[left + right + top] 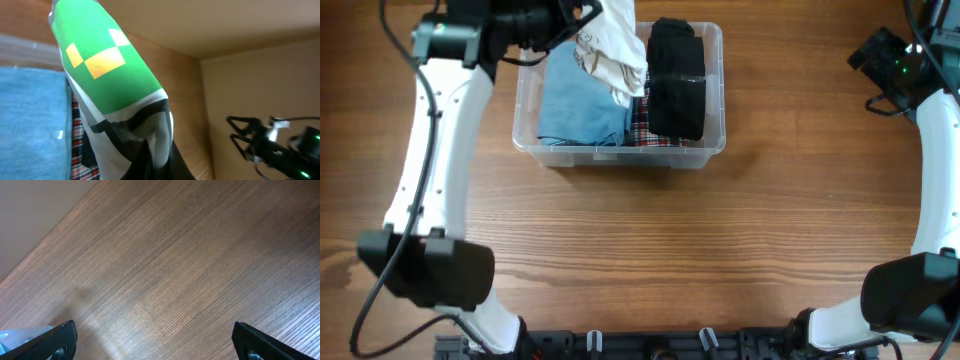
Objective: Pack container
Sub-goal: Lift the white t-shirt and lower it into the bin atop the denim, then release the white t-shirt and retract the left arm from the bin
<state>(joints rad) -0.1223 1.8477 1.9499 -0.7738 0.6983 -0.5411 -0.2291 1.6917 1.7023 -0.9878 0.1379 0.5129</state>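
Currently, the left gripper (578, 18) holds a white garment (612, 52) above the container (620, 155).
The container stands on the table (640, 230) at rear centre. Inside, a blue folded garment (580, 100) lies at its left, plaid cloth (640, 125) in the middle and a black garment (677, 85) at its right. The white garment, bearing a green printed patch (105, 65), hangs clamped in the left gripper over the blue and plaid items. The right gripper (152, 335) has its fingers spread wide over bare table, well apart from the container.
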